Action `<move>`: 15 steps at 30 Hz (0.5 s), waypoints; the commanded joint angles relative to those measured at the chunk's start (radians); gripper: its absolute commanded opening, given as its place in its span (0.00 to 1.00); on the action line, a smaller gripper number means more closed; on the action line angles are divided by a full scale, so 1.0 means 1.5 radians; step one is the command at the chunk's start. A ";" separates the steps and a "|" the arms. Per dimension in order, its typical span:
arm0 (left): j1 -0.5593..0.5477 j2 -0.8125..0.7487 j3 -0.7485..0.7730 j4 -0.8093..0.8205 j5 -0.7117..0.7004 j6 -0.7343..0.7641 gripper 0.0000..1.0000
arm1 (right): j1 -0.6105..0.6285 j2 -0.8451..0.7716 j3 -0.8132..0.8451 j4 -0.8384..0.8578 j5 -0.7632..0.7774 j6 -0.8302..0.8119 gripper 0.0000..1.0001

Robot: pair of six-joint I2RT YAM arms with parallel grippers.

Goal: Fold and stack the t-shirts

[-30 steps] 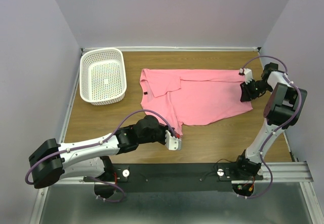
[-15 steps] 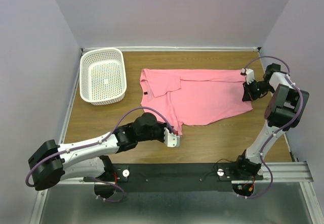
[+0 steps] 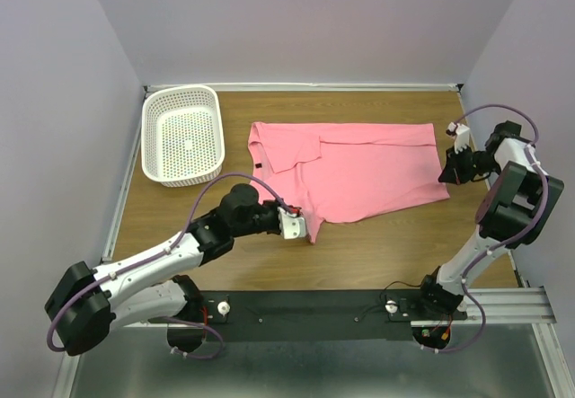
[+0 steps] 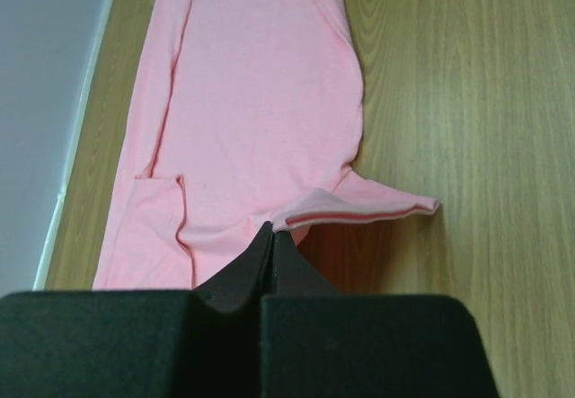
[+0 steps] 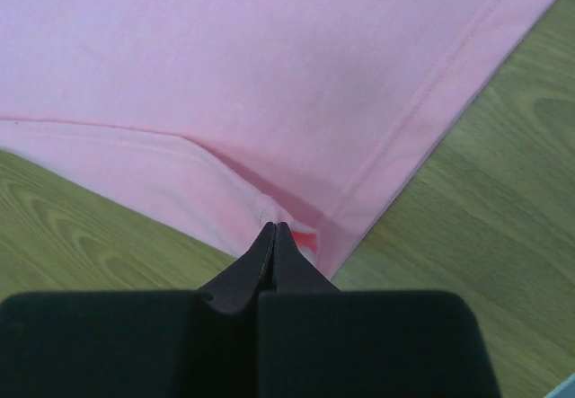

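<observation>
A salmon-pink t-shirt (image 3: 359, 169) lies spread across the middle of the wooden table, collar to the left. It also fills the left wrist view (image 4: 260, 101) and the right wrist view (image 5: 269, 66). My left gripper (image 3: 301, 227) is shut on the shirt's near-left sleeve tip (image 4: 359, 209) and holds that hem well above the wood; its jaws are closed tight (image 4: 272, 230). My right gripper (image 3: 447, 153) is shut on the shirt's right edge, pinching a small fold of cloth (image 5: 274, 227) low over the table.
A white perforated basket (image 3: 149, 137) stands at the back left, empty. The bare wooden table (image 3: 395, 245) runs along the front and the right of the shirt. Grey walls close in the back and both sides.
My left gripper has moved back and left with the sleeve tip in it. My right gripper has closed on the shirt's right edge and risen a little.
</observation>
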 commanded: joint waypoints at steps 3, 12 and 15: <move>0.072 -0.027 0.008 0.060 0.114 -0.054 0.00 | -0.028 -0.031 -0.024 0.018 -0.074 0.006 0.01; 0.155 0.058 0.067 0.132 0.203 -0.182 0.00 | -0.028 -0.030 -0.023 0.029 -0.117 0.009 0.01; 0.178 0.089 0.091 0.135 0.213 -0.215 0.00 | -0.029 -0.031 -0.014 0.033 -0.123 0.015 0.00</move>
